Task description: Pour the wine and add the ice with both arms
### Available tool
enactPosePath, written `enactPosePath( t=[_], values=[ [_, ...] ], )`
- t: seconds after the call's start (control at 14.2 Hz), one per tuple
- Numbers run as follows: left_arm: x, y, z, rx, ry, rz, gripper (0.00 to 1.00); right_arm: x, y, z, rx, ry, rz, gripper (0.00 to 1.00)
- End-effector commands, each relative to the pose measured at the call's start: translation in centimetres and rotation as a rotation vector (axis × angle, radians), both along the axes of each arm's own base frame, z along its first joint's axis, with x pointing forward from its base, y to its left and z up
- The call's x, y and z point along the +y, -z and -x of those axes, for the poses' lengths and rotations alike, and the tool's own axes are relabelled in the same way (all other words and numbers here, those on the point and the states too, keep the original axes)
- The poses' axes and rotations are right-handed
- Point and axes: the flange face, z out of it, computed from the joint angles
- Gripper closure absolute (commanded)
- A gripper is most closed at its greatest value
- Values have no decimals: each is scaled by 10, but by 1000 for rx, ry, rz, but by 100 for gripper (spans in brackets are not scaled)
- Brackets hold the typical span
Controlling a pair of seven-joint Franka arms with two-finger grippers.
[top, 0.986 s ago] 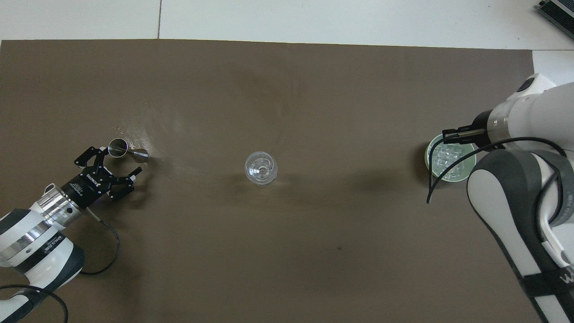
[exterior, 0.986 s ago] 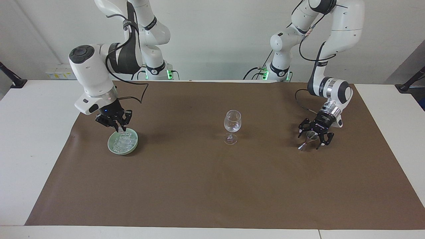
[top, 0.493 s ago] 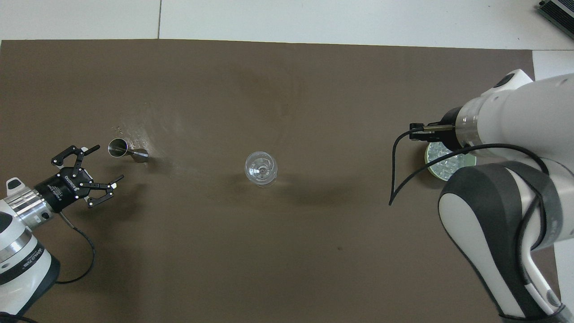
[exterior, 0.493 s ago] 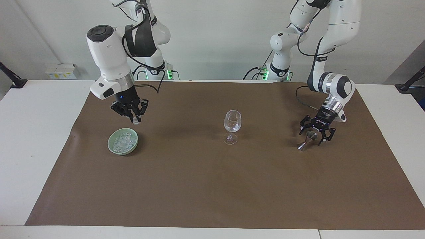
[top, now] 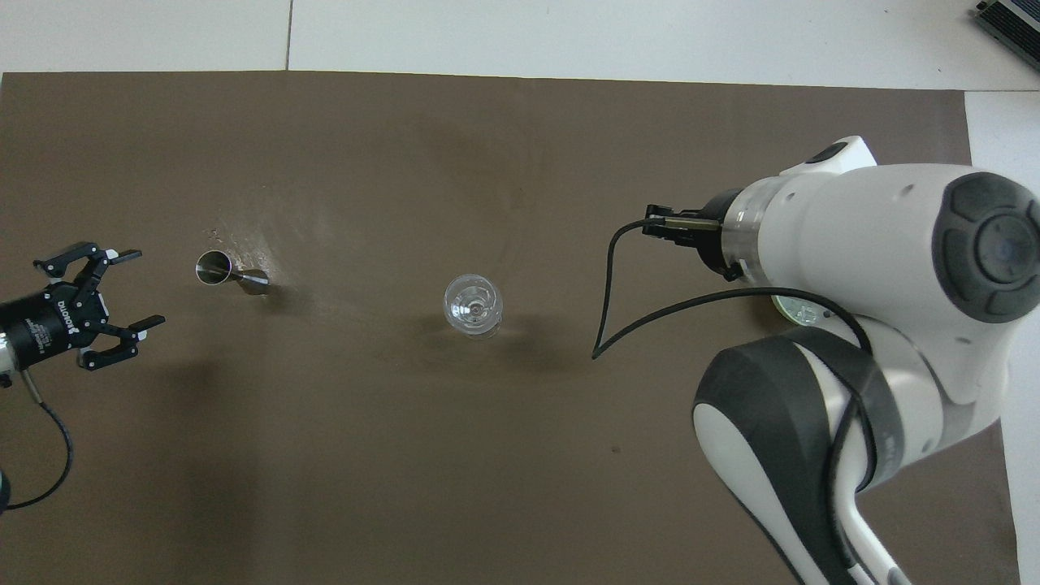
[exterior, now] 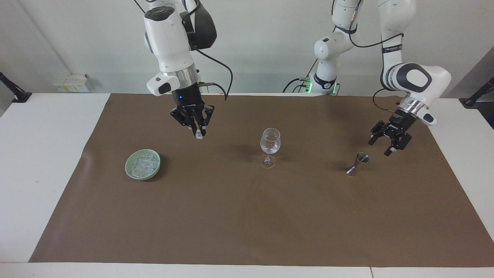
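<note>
From the facing view we see the right end effector [exterior: 198, 132] pinching one ice cube [exterior: 198, 136] over the brown mat [exterior: 247, 216], between the green bowl [exterior: 142, 165] of ice [exterior: 143, 163] and the wine glass [exterior: 269, 147]. Overhead, its arm hides that grip and most of the bowl. The left end effector [top: 114, 294] gapes empty, near the jigger [top: 230, 273].

White table [exterior: 38, 154] with a big brown paper sheet [exterior: 247, 224] over it; on the sheet sit a green bowl of ice [exterior: 142, 165], a wine glass [exterior: 269, 146] mid-sheet, and a small metal jigger [exterior: 357, 163]
</note>
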Motion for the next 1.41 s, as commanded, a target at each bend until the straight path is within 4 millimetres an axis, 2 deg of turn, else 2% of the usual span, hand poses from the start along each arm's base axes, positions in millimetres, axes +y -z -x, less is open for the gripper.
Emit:
enactPosePath(
  t=[0.0, 0.21, 0.28, 0.42, 0.49, 0.56, 0.7, 0.77, 0.92, 1.13, 1.34],
  values=[
    [7, -38, -5, -37, 82, -156, 0, 38, 8, 1, -2, 38, -75, 100],
    [23, -89, -22, -63, 210, -356, 0, 91, 20, 14, -7, 52, -129, 100],
    [28, -113, -26, -70, 252, -422, 0, 107, 25, 18, -4, 57, -147, 100],
    [36, -160, -34, -64, 333, -503, 0, 133, 31, 26, -14, 64, -182, 100],
    [48, -180, -34, -36, 377, -558, 0, 145, 34, 29, -19, 67, -198, 100],
    [50, -197, -37, -8, 422, -616, 0, 150, 32, 32, -22, 69, -206, 100],
    [42, -216, -44, 15, 504, -720, 0, 160, 37, 35, -11, 58, -205, 100],
    [31, -226, -46, 3, 576, -747, 0, 166, 42, 40, -2, 46, -198, 100],
    [10, -241, -49, -20, 781, -806, 0, 165, 51, 42, 15, 45, -183, 100],
    [-15, -259, -50, -30, 932, -881, 0, 174, 66, 43, 34, 34, -174, 100],
    [-36, -273, -57, -47, 1124, -925, 0, 173, 68, 41, 32, 33, -172, 100]
  ],
)
